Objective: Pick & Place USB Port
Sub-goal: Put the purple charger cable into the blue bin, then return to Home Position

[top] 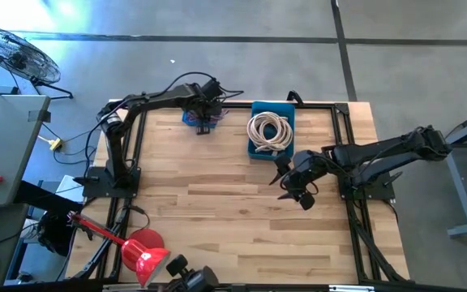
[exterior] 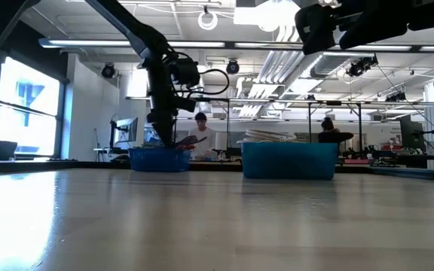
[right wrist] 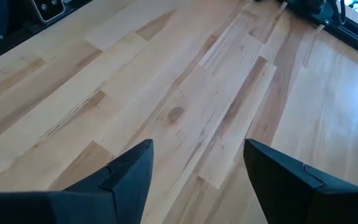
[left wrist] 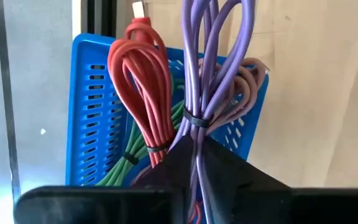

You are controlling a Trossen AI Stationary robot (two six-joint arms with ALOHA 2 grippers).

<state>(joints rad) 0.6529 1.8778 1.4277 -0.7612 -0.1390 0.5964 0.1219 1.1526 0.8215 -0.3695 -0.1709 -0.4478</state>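
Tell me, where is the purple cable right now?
The purple cable sits bundled in the small blue basket at the table's far left, beside the red cable, with the left gripper closed around it.

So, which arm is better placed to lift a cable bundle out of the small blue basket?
The left: its pincer is in the small blue plastic basket, closed around the purple cable bundle. The right pincer hangs open over bare wood.

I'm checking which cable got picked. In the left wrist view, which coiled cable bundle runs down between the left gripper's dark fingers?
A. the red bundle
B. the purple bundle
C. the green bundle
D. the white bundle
B: the purple cable bundle passes between the left gripper fingers, above the small blue slotted basket; the red cable bundle hangs beside it.
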